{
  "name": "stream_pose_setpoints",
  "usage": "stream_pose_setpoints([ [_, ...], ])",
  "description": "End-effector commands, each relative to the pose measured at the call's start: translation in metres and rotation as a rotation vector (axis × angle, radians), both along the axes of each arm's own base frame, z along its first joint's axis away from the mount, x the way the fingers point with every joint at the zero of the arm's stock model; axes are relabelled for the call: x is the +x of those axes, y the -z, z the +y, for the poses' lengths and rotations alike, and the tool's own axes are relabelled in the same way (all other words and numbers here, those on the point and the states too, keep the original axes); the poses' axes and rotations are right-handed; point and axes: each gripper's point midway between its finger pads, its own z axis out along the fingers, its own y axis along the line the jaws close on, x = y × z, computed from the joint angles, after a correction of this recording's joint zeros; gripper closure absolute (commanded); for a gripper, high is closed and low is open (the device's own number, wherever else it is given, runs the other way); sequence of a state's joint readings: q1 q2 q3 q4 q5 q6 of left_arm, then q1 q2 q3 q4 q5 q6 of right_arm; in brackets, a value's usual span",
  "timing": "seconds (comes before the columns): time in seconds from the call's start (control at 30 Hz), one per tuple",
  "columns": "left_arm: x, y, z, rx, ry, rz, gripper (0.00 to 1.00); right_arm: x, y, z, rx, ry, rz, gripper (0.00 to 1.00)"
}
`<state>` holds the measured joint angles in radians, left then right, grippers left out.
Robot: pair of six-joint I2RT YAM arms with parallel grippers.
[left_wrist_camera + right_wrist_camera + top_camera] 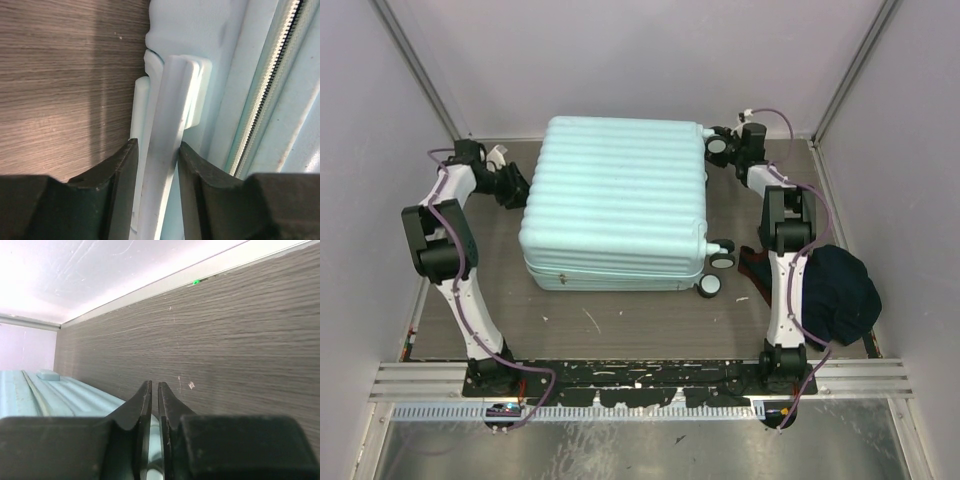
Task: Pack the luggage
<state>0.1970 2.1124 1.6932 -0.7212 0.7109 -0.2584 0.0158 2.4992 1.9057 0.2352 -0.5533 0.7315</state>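
At mid-table the luggage (pixel 615 200) lies shut, your left gripper (pixel 157 145) clamped on its pale handle (pixel 175 90), your right gripper (pixel 154 385) pinched nearly closed at its wheel corner, and a dark garment (pixel 845 290) outside suggests packing is unfinished.

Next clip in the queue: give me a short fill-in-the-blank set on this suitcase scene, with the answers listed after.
1. The luggage lies flat with its lid ____.
2. The left claw clamps the luggage's pale side ____.
3. The right claw is ____, with nothing visibly held.
4. A dark cloth bundle lies beside the ____ arm.

Missing words: closed; handle; shut; right.
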Motion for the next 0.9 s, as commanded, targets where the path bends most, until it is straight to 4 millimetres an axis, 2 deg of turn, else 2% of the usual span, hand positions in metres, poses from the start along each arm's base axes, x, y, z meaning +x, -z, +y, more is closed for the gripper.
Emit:
stream_pose_setpoints([
  [0.0, 0.009, -0.033, 0.012, 0.047, -0.076, -0.135, 0.60, -0.009, -0.100, -0.040, -0.079, 0.002, -0.199, 0.79],
  [0.1, -0.004, -0.042, 0.034, 0.087, -0.150, -0.156, 0.53, -0.049, -0.101, -0.057, -0.074, 0.022, -0.134, 0.70],
  [0.17, -0.014, -0.042, 0.047, 0.090, -0.195, -0.146, 0.48, -0.078, -0.096, -0.060, -0.059, 0.029, -0.093, 0.63],
  [0.23, -0.026, -0.040, 0.054, 0.079, -0.217, -0.126, 0.45, -0.105, -0.088, -0.057, -0.024, 0.038, -0.036, 0.62],
  [0.3, -0.035, -0.041, 0.052, 0.079, -0.192, -0.126, 0.42, -0.126, -0.074, -0.051, 0.028, 0.056, 0.043, 0.62],
  [0.4, -0.046, -0.040, 0.047, 0.082, -0.148, -0.126, 0.39, -0.143, -0.055, -0.042, 0.081, 0.084, 0.114, 0.60],
  [0.57, -0.062, -0.027, 0.043, 0.081, -0.119, -0.075, 0.39, -0.144, -0.031, -0.035, 0.126, 0.129, 0.143, 0.58],
  [0.87, -0.065, -0.021, 0.032, 0.048, -0.050, -0.053, 0.39, -0.111, 0.003, -0.008, 0.237, 0.169, 0.150, 0.60],
])
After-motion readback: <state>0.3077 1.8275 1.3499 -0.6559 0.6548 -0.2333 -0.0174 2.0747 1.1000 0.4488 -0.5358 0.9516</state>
